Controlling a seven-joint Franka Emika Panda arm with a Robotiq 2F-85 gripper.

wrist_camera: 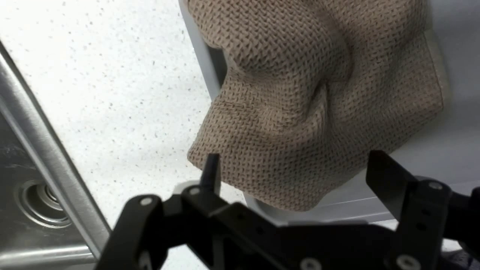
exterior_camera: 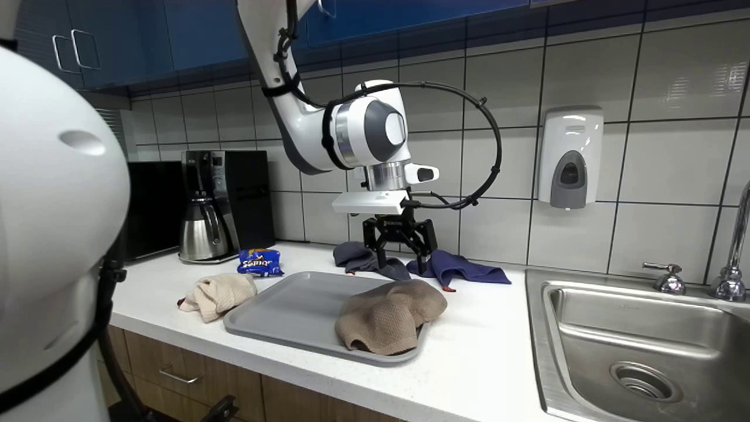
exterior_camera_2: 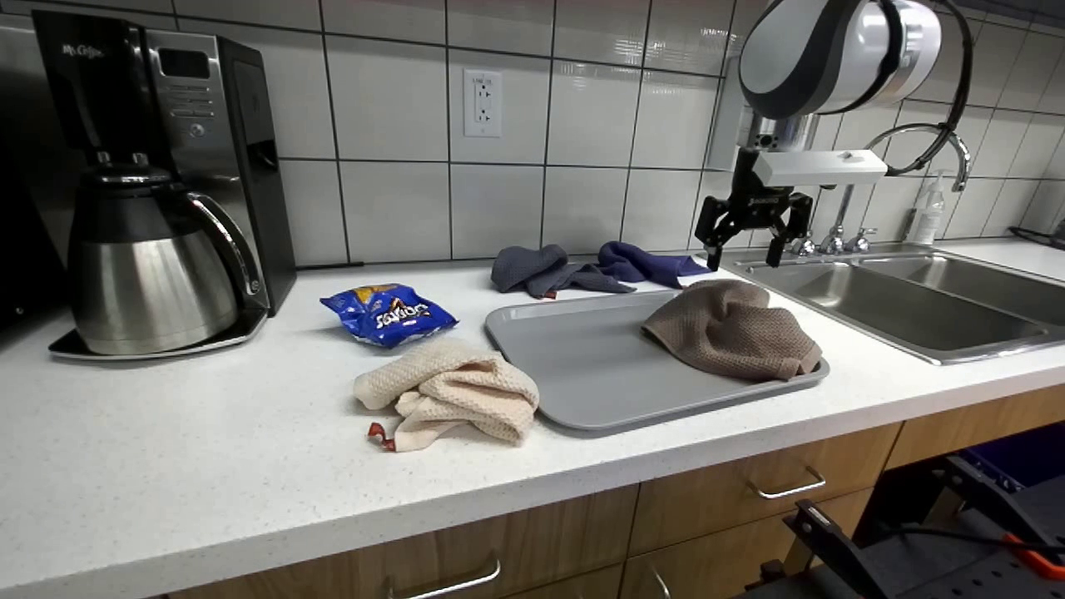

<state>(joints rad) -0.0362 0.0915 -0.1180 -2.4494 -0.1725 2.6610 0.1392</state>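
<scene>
My gripper [exterior_camera: 402, 265] is open and empty, pointing down above the counter in both exterior views [exterior_camera_2: 745, 256]. It is nearest to a crumpled brown waffle-weave cloth [exterior_camera: 389, 316], which lies on the right end of a grey tray [exterior_camera: 287, 305]. In the wrist view the fingers [wrist_camera: 295, 159] stand wide apart, over the cloth's near edge [wrist_camera: 292, 123]; they appear above it and not touching. A cream cloth [exterior_camera_2: 466, 391] lies beside the tray's left end. A dark grey cloth [exterior_camera_2: 541, 270] and a purple cloth [exterior_camera_2: 645, 262] lie behind the tray by the wall.
A blue snack bag [exterior_camera_2: 389, 314] lies behind the cream cloth. A coffee maker [exterior_camera_2: 250, 166] with a steel carafe [exterior_camera_2: 154, 274] stands at the left. A steel sink [exterior_camera: 542, 351] is to the right. A soap dispenser [exterior_camera: 571, 157] hangs on the tiled wall.
</scene>
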